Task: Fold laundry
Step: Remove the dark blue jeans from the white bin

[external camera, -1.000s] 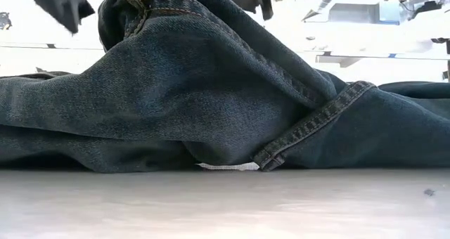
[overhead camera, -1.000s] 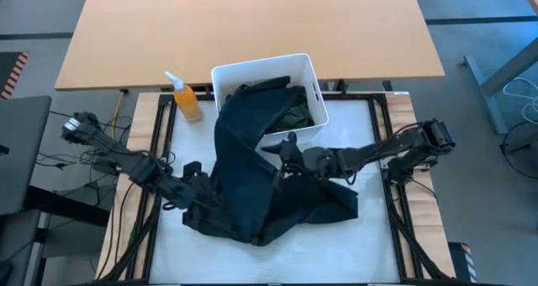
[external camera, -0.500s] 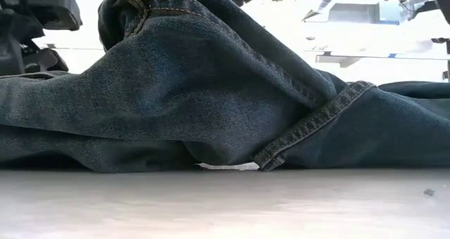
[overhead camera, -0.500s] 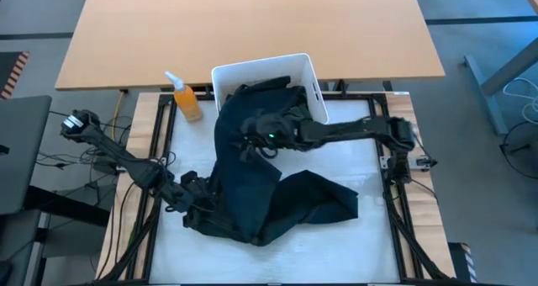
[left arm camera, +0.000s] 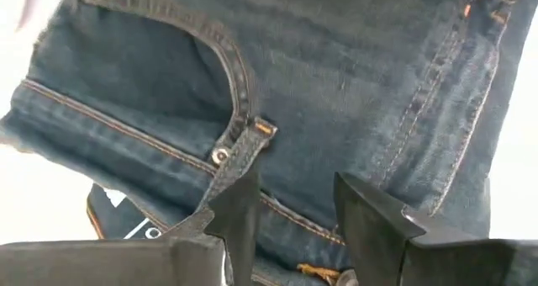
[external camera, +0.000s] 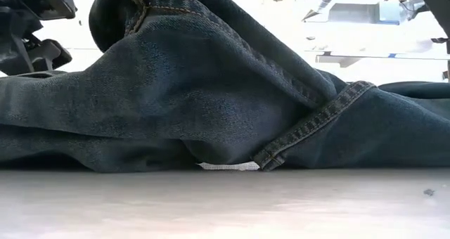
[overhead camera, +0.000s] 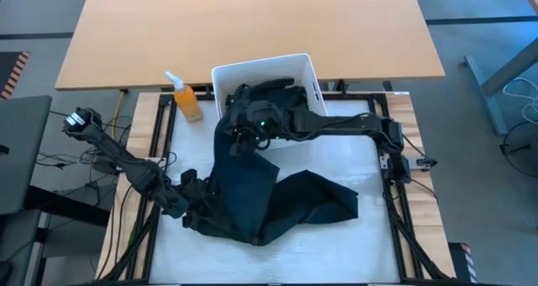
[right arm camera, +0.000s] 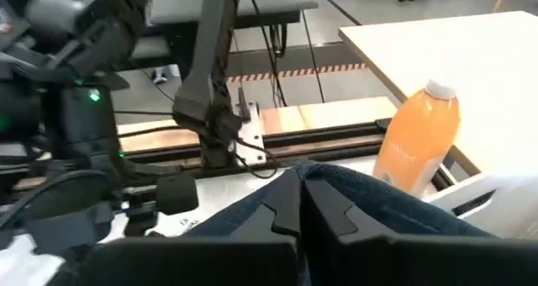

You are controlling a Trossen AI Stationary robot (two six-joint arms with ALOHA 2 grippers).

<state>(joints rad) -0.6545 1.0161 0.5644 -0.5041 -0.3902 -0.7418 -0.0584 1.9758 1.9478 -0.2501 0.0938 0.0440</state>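
Matt blue denim trousers (external camera: 211,91) with orange stitching, glossy white plastic bin (overhead camera: 313,82), smooth wooden table (overhead camera: 252,34)

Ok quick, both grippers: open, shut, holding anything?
Left gripper: open, fingers apart over the jeans, holding nothing visible.
Right gripper: shut on the jeans at the bin.

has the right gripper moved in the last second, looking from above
Yes. The right gripper has swung from the table's middle toward the white rectangular plastic bin, and now sits shut on the dark denim jeans at the bin's front-left corner.
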